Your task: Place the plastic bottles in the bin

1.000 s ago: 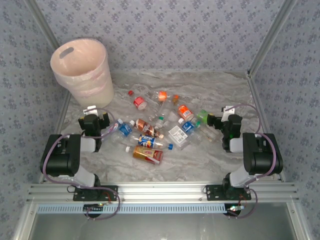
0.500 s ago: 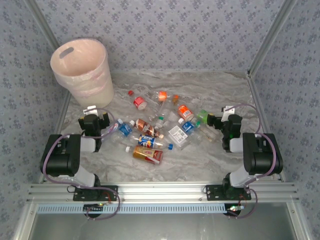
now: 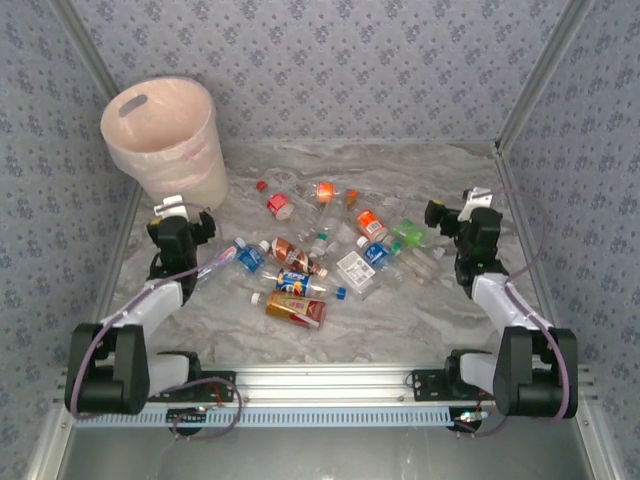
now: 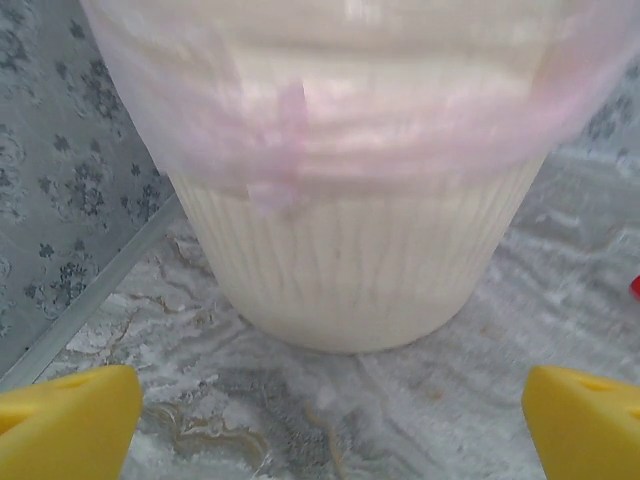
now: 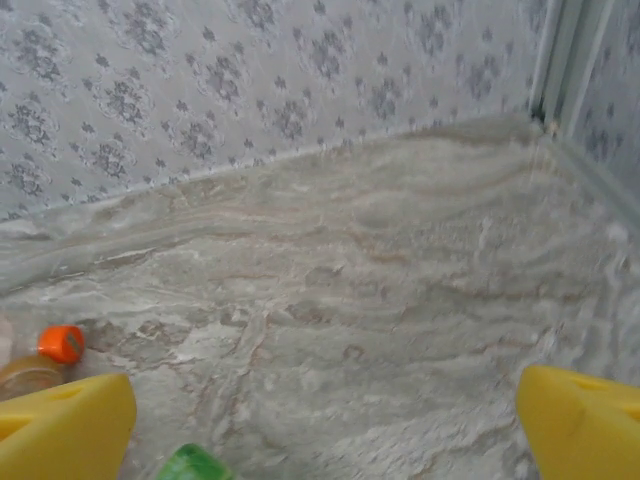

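Several plastic bottles [image 3: 300,262] lie scattered on the middle of the marble table, among them a red-capped one [image 3: 279,206], an orange-capped one [image 3: 370,222] and a green one [image 3: 408,232]. The pale pink bin [image 3: 163,140] stands upright at the far left corner. My left gripper [image 3: 180,215] hovers just in front of the bin's base, open and empty; in the left wrist view the bin [image 4: 350,230] looms close ahead between the yellow fingertips [image 4: 65,425]. My right gripper [image 3: 455,212] is open and empty, just right of the green bottle. An orange cap [image 5: 60,342] and the end of the green bottle [image 5: 190,465] show in the right wrist view.
Patterned walls close off the back and sides, with metal frame posts [image 3: 525,85] at the corners. Bare tabletop [image 3: 420,180] lies behind the bottles and along the right side. The aluminium rail [image 3: 330,385] holding both arm bases runs along the near edge.
Both arms have unfolded and stretched forward. The left gripper moved up toward the bin; the right gripper moved up and to the right. Both stay open. The bottles lie as before.
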{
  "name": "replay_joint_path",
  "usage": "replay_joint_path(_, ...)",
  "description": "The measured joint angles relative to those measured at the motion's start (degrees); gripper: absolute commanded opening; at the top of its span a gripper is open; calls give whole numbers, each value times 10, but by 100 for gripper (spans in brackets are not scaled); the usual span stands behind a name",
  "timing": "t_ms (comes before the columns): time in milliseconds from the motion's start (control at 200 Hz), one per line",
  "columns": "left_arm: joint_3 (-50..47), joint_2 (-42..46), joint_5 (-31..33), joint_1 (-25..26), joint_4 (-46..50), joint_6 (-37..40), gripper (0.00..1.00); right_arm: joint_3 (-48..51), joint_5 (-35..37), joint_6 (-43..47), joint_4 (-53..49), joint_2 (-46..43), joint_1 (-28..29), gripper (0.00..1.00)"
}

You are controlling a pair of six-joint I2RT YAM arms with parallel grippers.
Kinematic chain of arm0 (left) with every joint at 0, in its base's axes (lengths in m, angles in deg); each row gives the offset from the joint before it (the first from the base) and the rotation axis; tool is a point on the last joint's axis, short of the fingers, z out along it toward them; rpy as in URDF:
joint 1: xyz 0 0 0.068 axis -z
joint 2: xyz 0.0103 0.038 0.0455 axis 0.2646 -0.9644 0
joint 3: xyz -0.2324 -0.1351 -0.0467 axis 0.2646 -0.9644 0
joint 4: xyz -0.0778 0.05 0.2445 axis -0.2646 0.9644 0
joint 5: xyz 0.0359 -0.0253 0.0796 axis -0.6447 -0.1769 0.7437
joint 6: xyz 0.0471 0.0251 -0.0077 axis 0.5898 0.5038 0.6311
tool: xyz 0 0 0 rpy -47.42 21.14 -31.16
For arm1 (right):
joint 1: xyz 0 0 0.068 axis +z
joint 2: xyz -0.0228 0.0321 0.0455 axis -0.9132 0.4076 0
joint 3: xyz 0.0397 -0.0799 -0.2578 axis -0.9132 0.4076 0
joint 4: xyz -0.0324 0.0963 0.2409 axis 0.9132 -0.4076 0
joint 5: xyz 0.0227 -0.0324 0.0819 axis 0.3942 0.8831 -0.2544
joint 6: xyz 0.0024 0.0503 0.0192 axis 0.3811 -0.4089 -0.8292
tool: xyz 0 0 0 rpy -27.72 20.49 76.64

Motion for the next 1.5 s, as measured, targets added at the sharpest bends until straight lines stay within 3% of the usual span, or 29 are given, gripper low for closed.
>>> replay_joint_path(120, 42, 29, -9, 9, 104, -86, 98, -67, -7, -46, -149, 21, 0, 100)
replay_joint_path(290, 64, 37, -58, 10, 230, -184, 98, -113, -34, -44, -347, 26, 26, 100)
replay_joint_path(465, 75, 36, -113, 10, 289, -224, 98, -128, -35, -29, -450, 47, 79, 100)
replay_joint_path(864, 91, 22, -175, 10, 287, -244, 98, -183, -9, 5, -512, 186, 132, 95)
replay_joint_path(1054, 91, 11, -180, 10, 286, -245, 98, -184, 27, -38, -522, 192, 125, 97)
replay_joint_path(1379, 102, -21, -211, 10, 283, -247, 98, -160, 3, -71, -499, 192, 128, 100)
replay_joint_path(1499, 108, -29, -228, 10, 281, -245, 98, -136, 15, -97, -495, 192, 128, 91)
